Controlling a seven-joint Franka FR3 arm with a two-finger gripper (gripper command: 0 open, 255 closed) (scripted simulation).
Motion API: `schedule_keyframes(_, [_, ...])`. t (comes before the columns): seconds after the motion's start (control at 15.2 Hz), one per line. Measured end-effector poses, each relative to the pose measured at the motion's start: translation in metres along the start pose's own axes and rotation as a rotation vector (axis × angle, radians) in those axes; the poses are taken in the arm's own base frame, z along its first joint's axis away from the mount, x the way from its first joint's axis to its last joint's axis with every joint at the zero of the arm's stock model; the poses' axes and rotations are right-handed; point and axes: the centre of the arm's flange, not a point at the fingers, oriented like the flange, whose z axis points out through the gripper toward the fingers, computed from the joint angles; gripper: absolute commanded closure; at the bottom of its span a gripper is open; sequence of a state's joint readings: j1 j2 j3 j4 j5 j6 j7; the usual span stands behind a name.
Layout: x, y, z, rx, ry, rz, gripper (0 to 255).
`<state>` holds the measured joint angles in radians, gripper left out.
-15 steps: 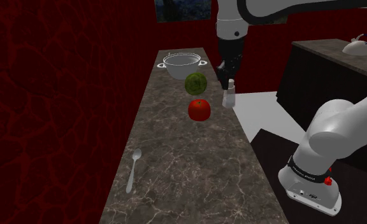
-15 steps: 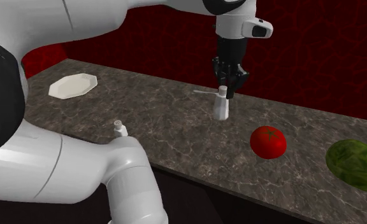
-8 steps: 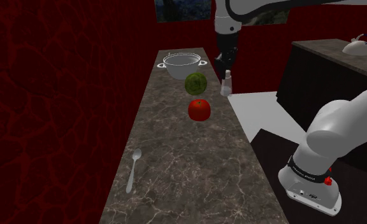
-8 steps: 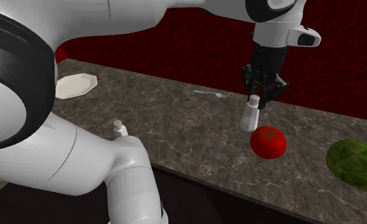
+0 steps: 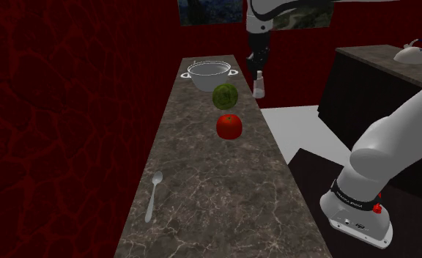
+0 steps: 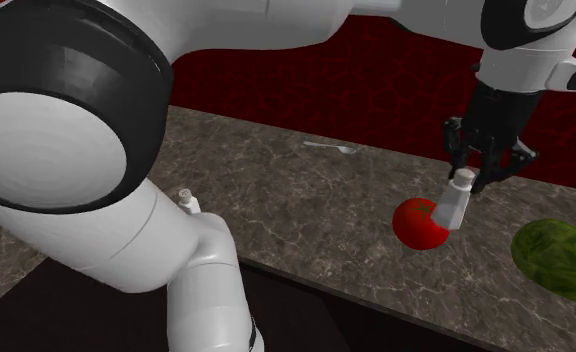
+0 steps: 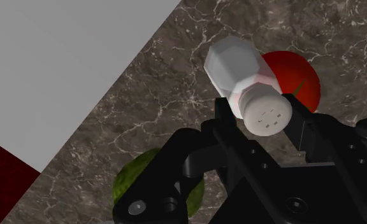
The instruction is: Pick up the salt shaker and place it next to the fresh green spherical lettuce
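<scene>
Carried farther along the marbled counter [image 6: 276, 195], the faceted white salt shaker [image 6: 450, 208] hangs tilted, cap uppermost, clamped by the gripper [image 6: 473, 176].

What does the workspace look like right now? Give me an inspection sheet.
Surface: long dark marbled counter.
Job's things: white faceted salt shaker, tilted and lifted off the counter; round green lettuce resting between the pot and the tomato.
Clutter: red tomato; silver spoon; white two-handled pot.
Grippers: black two-finger tool shut on the shaker's cap end.
Cables: nothing seen.
Surroundings: dark red walls; white kettle on a dark side counter.
</scene>
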<state>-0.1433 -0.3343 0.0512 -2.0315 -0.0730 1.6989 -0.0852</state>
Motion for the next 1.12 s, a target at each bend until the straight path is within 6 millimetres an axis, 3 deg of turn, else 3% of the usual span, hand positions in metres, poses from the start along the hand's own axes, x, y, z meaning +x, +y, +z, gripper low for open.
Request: schedule_keyframes(1.12, [0.130, 0.183, 0.013, 0.000, 0.000, 0.000, 255])
